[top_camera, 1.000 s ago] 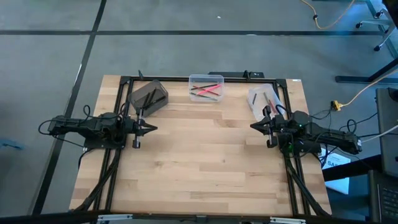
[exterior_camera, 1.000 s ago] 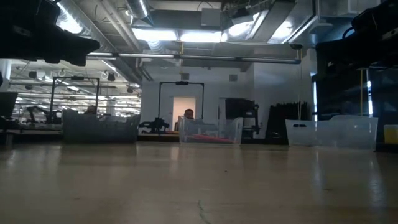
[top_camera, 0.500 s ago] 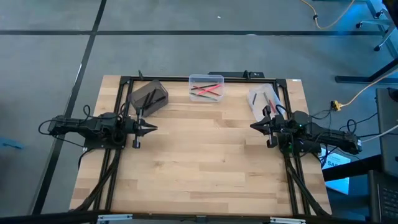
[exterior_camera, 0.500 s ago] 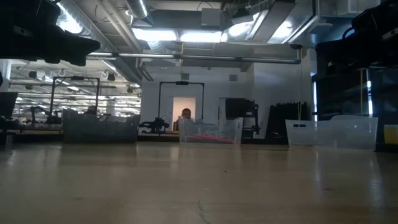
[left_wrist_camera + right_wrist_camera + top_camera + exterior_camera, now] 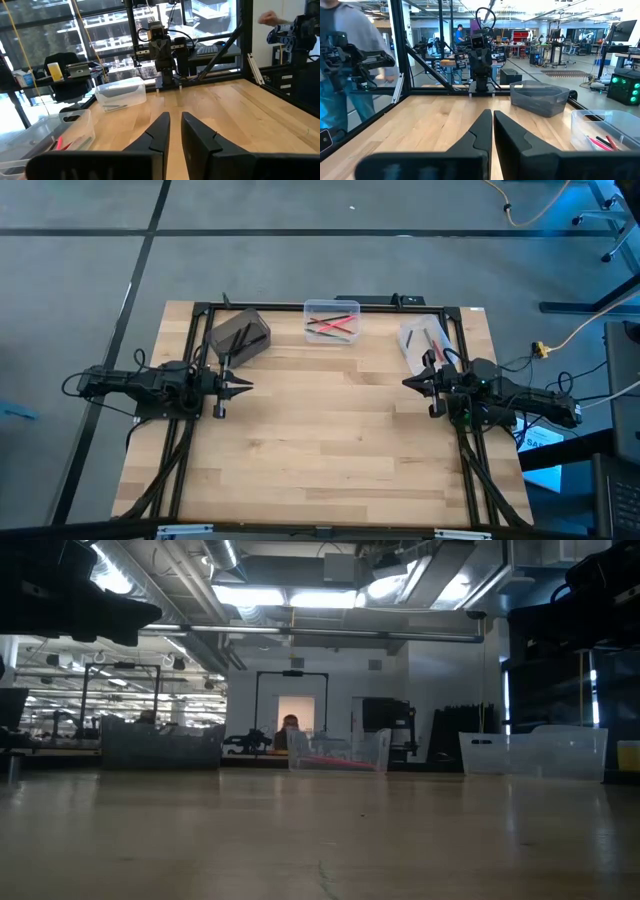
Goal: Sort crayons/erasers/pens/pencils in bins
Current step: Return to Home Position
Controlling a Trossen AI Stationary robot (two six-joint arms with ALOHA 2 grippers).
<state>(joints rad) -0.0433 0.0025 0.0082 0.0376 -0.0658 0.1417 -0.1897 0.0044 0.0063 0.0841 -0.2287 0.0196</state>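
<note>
Wooden table (image 5: pixel 330 450), big workshop behind. Crayons (image 5: pixel 335 327) sit in the clear bin (image 5: pixel 331 304) and, I think, the whitish bin (image 5: pixel 410 340); grey bin (image 5: pixel 238 335) alongside. Left claw (image 5: pixel 243 387) and right claw (image 5: pixel 410 382) hover at opposite edges, both closed.

The clear bin (image 5: pixel 331 340) stood upright, holding pink, red and dark sticks (image 5: pixel 330 326) lying crossed. Left of it sat the dark grey bin (image 5: pixel 240 335), turned askew. Right of it sat the whitish bin (image 5: pixel 412 340), also askew, holding more sticks (image 5: pixel 434 340), red and dark.
</note>
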